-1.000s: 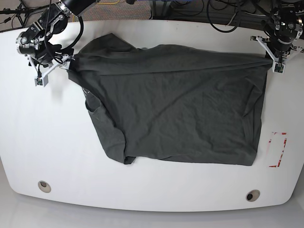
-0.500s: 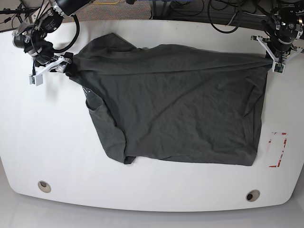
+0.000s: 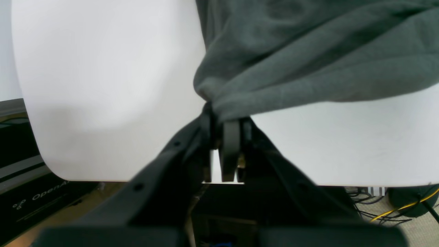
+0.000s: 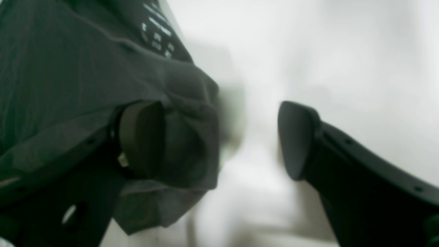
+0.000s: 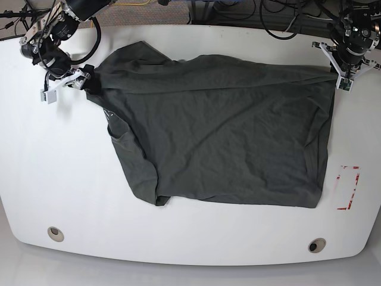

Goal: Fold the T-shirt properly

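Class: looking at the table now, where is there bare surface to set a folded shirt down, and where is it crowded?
Bare table lies left of the T-shirt and along the near edge below its hem. The far corners are crowded: the right gripper and left gripper sit there.

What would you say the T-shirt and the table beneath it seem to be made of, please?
The T-shirt looks like thin, soft knit fabric with a matte charcoal finish: it creases finely and bunches where the left gripper pinches it. The table looks like a hard, smooth white board, perhaps laminate or painted, since it shows soft reflections and no grain.
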Motion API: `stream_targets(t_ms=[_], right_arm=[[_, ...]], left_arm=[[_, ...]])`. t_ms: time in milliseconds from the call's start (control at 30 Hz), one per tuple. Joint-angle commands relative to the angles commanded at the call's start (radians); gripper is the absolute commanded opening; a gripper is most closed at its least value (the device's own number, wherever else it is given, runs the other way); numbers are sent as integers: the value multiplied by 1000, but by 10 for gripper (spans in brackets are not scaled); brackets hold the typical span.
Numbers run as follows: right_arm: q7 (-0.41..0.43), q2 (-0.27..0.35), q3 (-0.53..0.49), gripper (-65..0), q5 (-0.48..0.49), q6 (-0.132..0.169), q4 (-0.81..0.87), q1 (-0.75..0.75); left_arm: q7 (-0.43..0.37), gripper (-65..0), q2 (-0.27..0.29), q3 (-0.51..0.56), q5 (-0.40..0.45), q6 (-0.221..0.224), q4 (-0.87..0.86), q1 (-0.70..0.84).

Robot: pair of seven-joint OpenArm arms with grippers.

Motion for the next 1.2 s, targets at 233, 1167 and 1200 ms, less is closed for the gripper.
stream_targets(t_ms=[233, 1167, 1200], right_arm=[[0, -26, -34, -162, -2, 0, 0, 0], [0, -34, -43, -162, -6, 0, -2, -2], [0, -34, -43, -162, -6, 0, -2, -2]], left_arm=[[2, -650, 0, 0, 0, 0, 0, 0], [2, -108, -14, -94, -11, -241, 5, 41], [0, -108, 15, -129, -20, -293, 5, 28]])
